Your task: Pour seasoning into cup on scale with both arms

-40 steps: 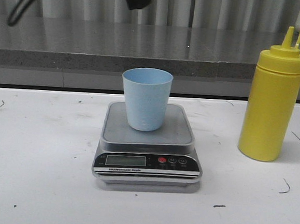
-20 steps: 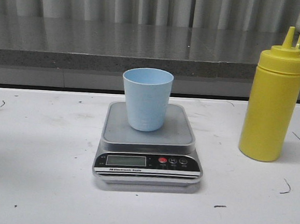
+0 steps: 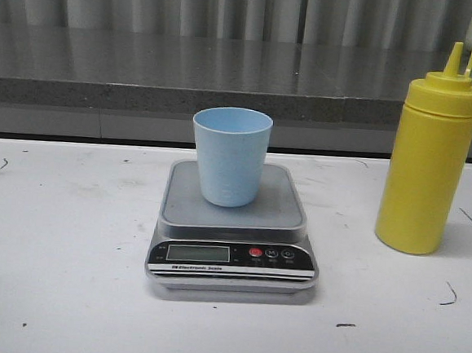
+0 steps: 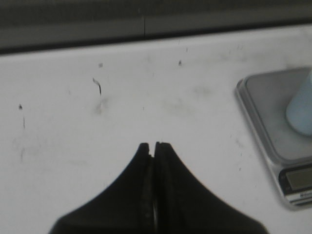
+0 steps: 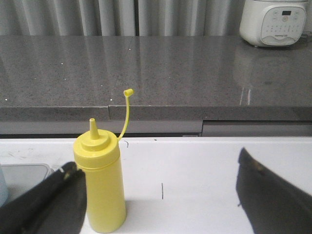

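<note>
The pale blue cup stands upright on the silver-grey scale in the middle of the white table; both also show at the edge of the left wrist view, the cup on the scale. The yellow seasoning bottle stands upright to the right of the scale, its cap hanging open on its tether. My left gripper is shut and empty, over bare table left of the scale. My right gripper is wide open; the bottle stands just inside its left finger, not gripped. Neither gripper shows in the front view.
A grey stone counter runs along the back of the table, with a white rice cooker on it at the far right. The white table has small dark marks.
A black arm and cable at the top left of the front view one second ago have gone out of that view. Cup, scale and bottle have not moved.
</note>
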Controlling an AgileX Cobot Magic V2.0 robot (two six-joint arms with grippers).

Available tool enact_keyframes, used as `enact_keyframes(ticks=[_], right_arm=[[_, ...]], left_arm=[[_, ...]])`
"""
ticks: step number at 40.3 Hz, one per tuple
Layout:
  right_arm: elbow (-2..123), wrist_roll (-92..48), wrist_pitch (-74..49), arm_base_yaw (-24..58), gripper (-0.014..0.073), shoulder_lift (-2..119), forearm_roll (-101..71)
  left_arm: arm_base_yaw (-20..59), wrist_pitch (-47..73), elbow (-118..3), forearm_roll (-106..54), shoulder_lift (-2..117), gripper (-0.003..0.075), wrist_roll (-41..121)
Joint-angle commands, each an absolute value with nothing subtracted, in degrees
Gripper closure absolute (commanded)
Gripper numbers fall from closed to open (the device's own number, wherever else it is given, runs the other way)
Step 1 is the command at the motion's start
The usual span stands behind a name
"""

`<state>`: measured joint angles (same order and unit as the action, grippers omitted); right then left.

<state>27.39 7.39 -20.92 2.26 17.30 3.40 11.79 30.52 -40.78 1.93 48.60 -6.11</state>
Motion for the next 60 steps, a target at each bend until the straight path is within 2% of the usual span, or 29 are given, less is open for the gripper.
enact_keyframes(ticks=[1,6,14,30,40,46,60], right_arm=[[29.0,7.37,-16.37,2.03,-0.0045,18.19,4.17],[29.0,7.37,-16.56,2.03,-0.0045,18.19,4.17],[29.0,7.37,-16.56,2.03,-0.0045,18.19,4.17],[29.0,7.37,-14.85,2.03,-0.0045,20.33,4.11],[29.0,7.37,-1.81,2.93,-0.0045,37.24,0.71],[29.0,7.37,10.17,5.54,-0.0023,46.85,0.43],[23.73,7.37,27.84,13.21,-0.0013,65.9,0.88]], left_arm=[[11.69,17.37,-36.84,1.48,40.34,0.074,-6.76],[11.69,11.36,-30.19,1.48,30.96,0.074,-6.76],[11.69,9.34,-23.99,1.48,20.24,0.074,-6.76],[11.69,9.07,-23.27,1.48,17.82,0.074,-6.76],[11.69,9.07,-23.27,1.48,17.82,0.074,-6.76],[11.69,9.07,-23.27,1.48,17.82,0.074,-6.76],[11.69,9.07,-23.27,1.48,17.82,0.074,-6.76]])
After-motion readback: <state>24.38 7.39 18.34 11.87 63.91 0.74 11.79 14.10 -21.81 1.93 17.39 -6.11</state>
